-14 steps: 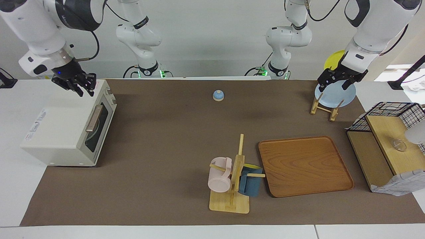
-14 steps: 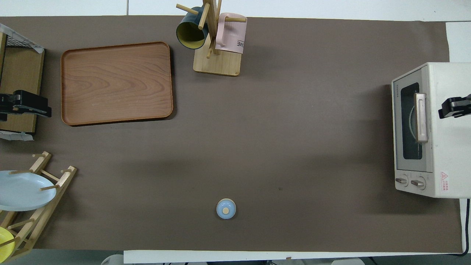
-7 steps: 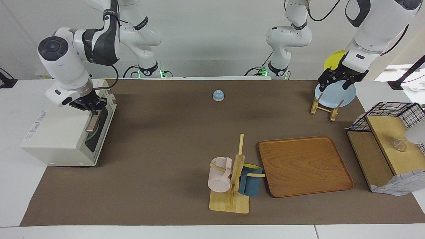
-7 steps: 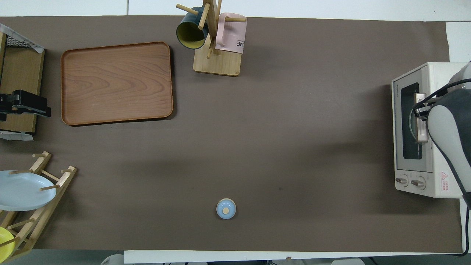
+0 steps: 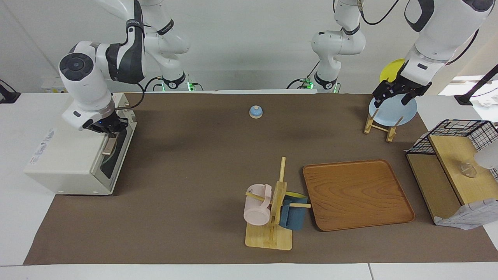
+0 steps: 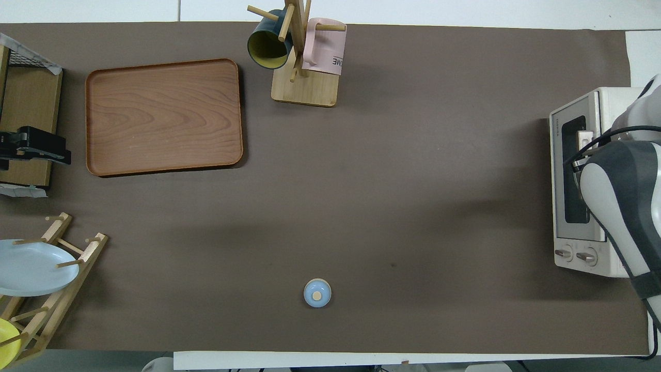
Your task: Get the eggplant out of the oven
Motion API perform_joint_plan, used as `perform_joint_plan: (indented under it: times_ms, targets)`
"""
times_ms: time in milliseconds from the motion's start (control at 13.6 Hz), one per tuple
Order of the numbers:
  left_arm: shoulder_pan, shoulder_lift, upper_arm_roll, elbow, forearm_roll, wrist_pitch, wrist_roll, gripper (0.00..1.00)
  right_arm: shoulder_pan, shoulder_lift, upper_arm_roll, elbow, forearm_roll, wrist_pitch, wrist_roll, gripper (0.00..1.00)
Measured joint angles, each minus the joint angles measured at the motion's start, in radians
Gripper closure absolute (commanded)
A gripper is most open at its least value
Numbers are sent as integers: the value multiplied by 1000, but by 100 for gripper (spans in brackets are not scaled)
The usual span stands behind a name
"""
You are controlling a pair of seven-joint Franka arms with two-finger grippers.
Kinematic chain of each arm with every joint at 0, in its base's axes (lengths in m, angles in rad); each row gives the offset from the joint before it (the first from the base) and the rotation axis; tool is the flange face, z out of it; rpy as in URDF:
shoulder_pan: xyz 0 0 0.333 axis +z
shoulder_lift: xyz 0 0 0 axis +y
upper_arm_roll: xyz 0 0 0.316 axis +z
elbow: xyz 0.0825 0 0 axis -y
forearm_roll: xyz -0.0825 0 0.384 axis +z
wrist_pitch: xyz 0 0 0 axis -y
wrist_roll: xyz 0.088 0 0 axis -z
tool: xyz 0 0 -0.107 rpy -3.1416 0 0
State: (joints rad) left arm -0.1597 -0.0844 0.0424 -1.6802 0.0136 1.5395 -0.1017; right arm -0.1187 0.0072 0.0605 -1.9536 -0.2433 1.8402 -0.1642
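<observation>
The cream-white oven (image 5: 66, 155) stands at the right arm's end of the table, its glass door up. My right gripper (image 5: 108, 134) is down at the top of the door, shut on the tan bar handle (image 5: 107, 149). In the overhead view the right arm covers most of the oven (image 6: 556, 206), and only the handle's end (image 6: 583, 140) shows. The eggplant is hidden; only a round plate rim shows through the glass. My left gripper (image 5: 393, 97) waits, open and empty, high up by the wire shelf.
The blue plate stands in a wooden rack (image 5: 379, 126) with a yellow plate. A wooden tray (image 5: 358, 194), a mug tree (image 5: 272, 217) with a pink and a blue mug, a small blue bell (image 5: 255, 112) and a wire shelf (image 5: 455, 171) are on the brown mat.
My right gripper has come down from above the oven onto the door handle and closed on it. The handle has shifted slightly outward. The left arm has not moved.
</observation>
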Motion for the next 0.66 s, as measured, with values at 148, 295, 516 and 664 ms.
perform_joint_plan:
  times_ms: [148, 295, 516, 664]
  targets:
    - [0, 0, 0, 0, 0, 0, 0, 0, 53, 8, 8, -24, 8, 32, 60, 100]
    - [0, 0, 0, 0, 0, 0, 0, 0, 98, 53, 28, -54, 42, 98, 127, 100]
    - [0, 0, 0, 0, 0, 0, 0, 0, 118, 172, 44, -70, 65, 247, 194, 100]
    - [0, 0, 0, 0, 0, 0, 0, 0, 129, 227, 42, -69, 65, 306, 231, 93]
